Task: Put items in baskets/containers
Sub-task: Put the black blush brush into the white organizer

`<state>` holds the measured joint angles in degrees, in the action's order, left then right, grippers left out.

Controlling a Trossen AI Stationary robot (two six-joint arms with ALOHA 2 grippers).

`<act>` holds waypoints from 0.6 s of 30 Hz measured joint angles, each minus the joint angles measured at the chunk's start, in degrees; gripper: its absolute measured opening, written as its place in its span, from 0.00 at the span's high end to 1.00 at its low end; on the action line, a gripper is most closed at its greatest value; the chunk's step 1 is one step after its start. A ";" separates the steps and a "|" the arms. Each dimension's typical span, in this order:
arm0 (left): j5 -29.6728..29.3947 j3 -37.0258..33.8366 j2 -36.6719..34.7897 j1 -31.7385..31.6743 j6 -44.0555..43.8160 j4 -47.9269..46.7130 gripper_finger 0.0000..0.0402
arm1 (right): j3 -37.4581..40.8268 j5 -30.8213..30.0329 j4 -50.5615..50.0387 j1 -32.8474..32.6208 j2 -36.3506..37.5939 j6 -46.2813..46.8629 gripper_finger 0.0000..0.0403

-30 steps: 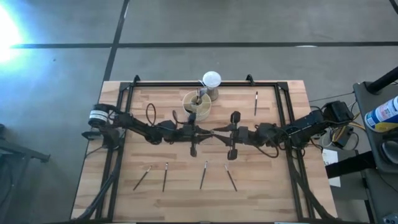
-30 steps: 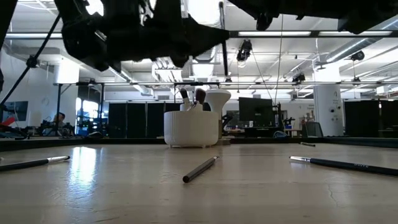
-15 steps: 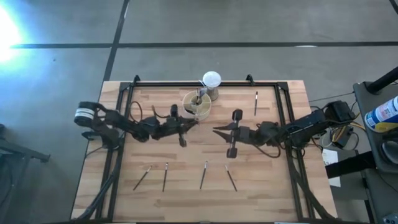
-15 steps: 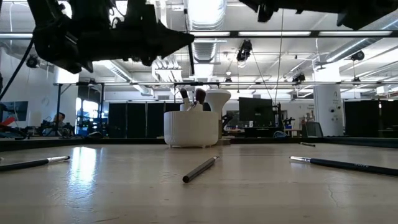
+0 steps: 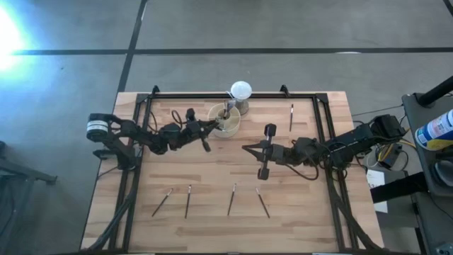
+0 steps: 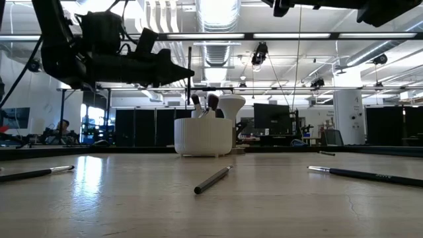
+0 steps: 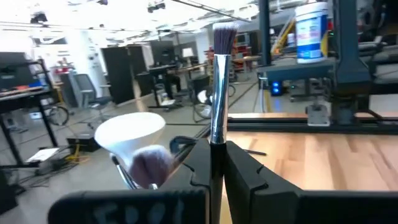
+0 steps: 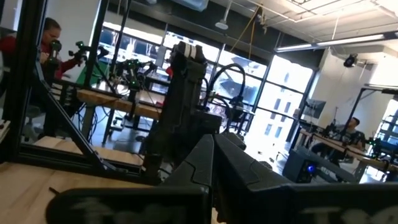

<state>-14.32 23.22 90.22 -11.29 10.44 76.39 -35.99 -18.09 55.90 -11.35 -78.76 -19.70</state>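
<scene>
My left gripper [image 5: 209, 127] hovers just left of the cream cup [image 5: 224, 119], shut on a dark-handled makeup brush [image 7: 216, 106] that stands upright, bristle head [image 7: 224, 34] up. In the low view the brush [image 6: 190, 86] hangs above the left edge of the cup [image 6: 203, 137], which has brush heads [image 6: 211, 102] sticking out of it. My right gripper [image 5: 245, 149] waits shut and empty above the table's middle. Several more brushes lie flat on the table [image 5: 188, 200], [image 5: 231, 198], [image 5: 291, 117]. My left gripper pinches the brush's dark handle just below the metal ferrule [image 7: 215, 146] between its two fingers. The fingers come level from the table's left and lie across the brush. The brush is lifted clear and upright, its handle end [image 6: 190, 119] pointing down.
A white flared bowl on a small stand [image 5: 241, 91] sits just behind the cup at the far edge. A black frame [image 5: 325, 127] runs along the table's sides. Loose brushes lie near the front edge [image 5: 161, 202], [image 5: 262, 202].
My left gripper has drawn away from my right gripper at the table's middle, moving left and toward the far edge up to the cup. It has carried the brush with it, still upright.
</scene>
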 joint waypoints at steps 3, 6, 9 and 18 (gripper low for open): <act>0.89 0.00 0.96 -1.56 -0.01 -0.26 0.96 | 0.00 0.00 -0.01 0.00 -0.04 -0.09 0.98; 1.76 0.09 2.86 -3.21 -0.25 0.05 0.96 | 0.00 0.02 -0.02 0.00 -0.04 0.02 0.98; 1.99 0.08 5.23 -4.40 -0.29 1.00 0.96 | 0.02 0.02 -0.02 0.00 -0.04 0.14 0.98; 5.70 2.42 11.68 -6.71 -1.14 4.05 0.96 | 0.07 0.04 -0.44 -0.09 -0.04 0.19 0.98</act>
<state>-8.62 25.65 101.90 -18.00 9.30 80.44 -35.92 -18.04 55.46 -11.44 -78.81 -19.51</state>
